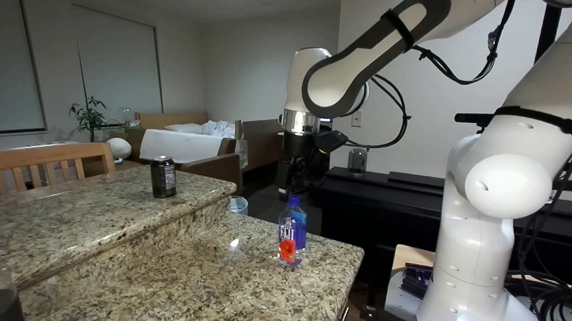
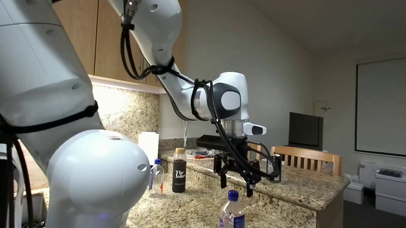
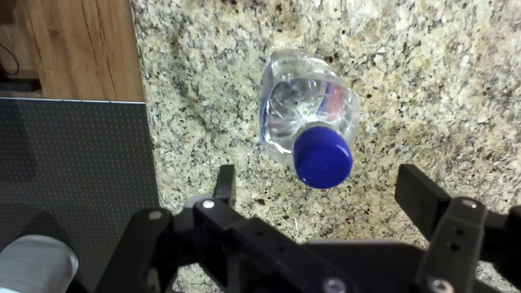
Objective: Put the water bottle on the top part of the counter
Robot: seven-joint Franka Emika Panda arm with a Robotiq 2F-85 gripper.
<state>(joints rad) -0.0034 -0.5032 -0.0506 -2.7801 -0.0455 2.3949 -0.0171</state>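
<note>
The bottle point(image 1: 292, 232) stands upright on the lower surface point(image 1: 186, 282), close to an edge. Near its top hangs the pincer point(image 2: 237, 186), released and spread wide. The upper surface point(image 1: 82, 218) bears a dark can point(image 1: 163, 177); farther along the lower stands a second bottle point(image 2: 157, 177).

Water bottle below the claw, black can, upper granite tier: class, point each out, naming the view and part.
Water bottle point(image 1: 289, 232), in an exterior view: label, at the FIJI lettering.
Black can point(image 1: 160, 177), in an exterior view: its side wall.
Upper granite tier point(image 1: 82, 211), in an exterior view: top surface.
</note>
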